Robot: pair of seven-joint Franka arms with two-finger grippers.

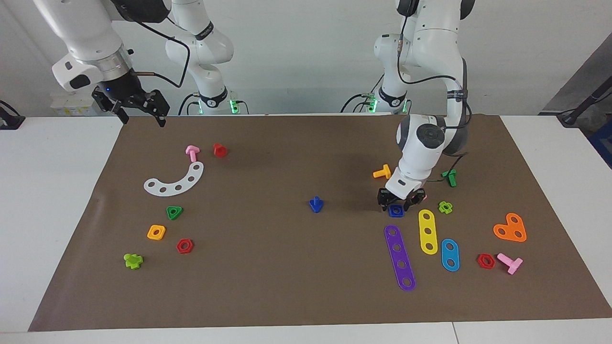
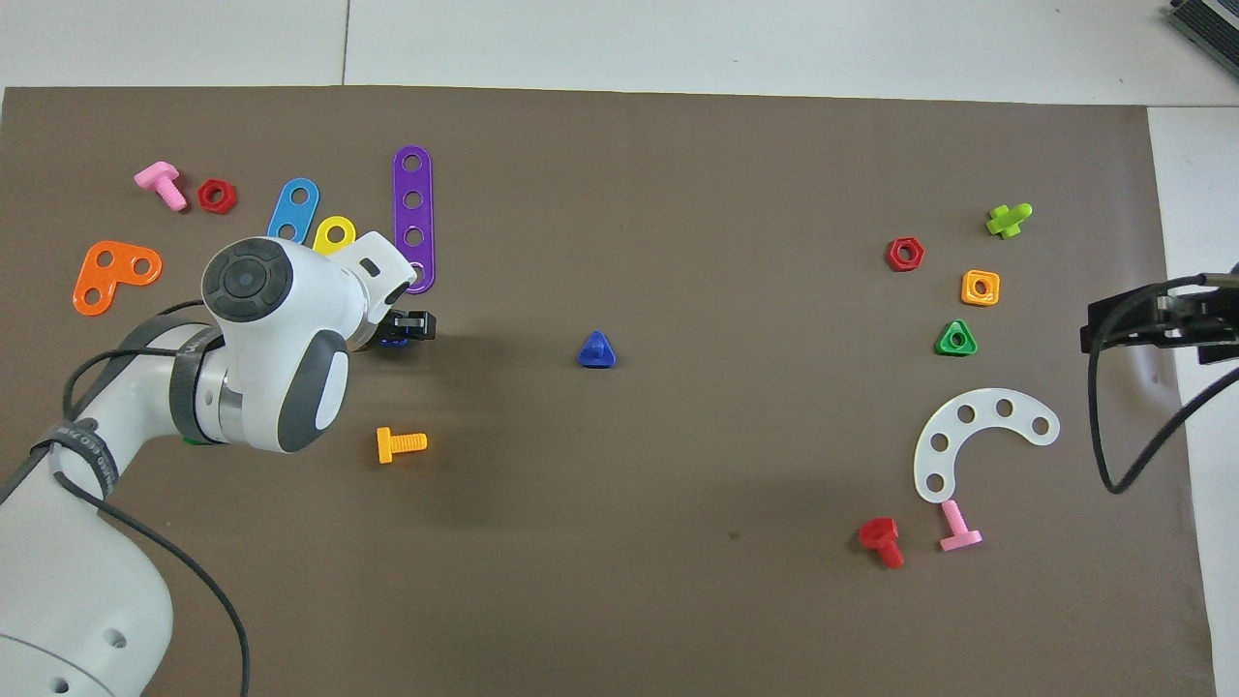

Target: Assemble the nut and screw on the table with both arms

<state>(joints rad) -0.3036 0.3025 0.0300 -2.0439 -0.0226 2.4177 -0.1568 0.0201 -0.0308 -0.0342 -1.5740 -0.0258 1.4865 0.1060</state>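
Observation:
The dark-blue square nut [image 1: 395, 210] lies on the brown mat [image 1: 287, 267] beside the end of the purple strip. My left gripper [image 1: 396, 206] is down at the mat, straddling the nut. From overhead the left gripper [image 2: 402, 329] and its wrist cover most of the nut [image 2: 392, 340]. The dark-blue screw [image 1: 315, 204] stands on its triangular head near the middle of the mat, also seen from above as the screw [image 2: 596, 350]. My right gripper [image 1: 142, 119] waits open in the air over the mat's edge at the right arm's end, empty.
A purple strip [image 1: 399, 258], yellow strip [image 1: 428, 231], lime piece [image 1: 445, 207], orange-yellow screw [image 1: 382, 172] and green screw [image 1: 449, 177] crowd around the left gripper. A white curved strip [image 1: 174, 180] and several small nuts lie toward the right arm's end.

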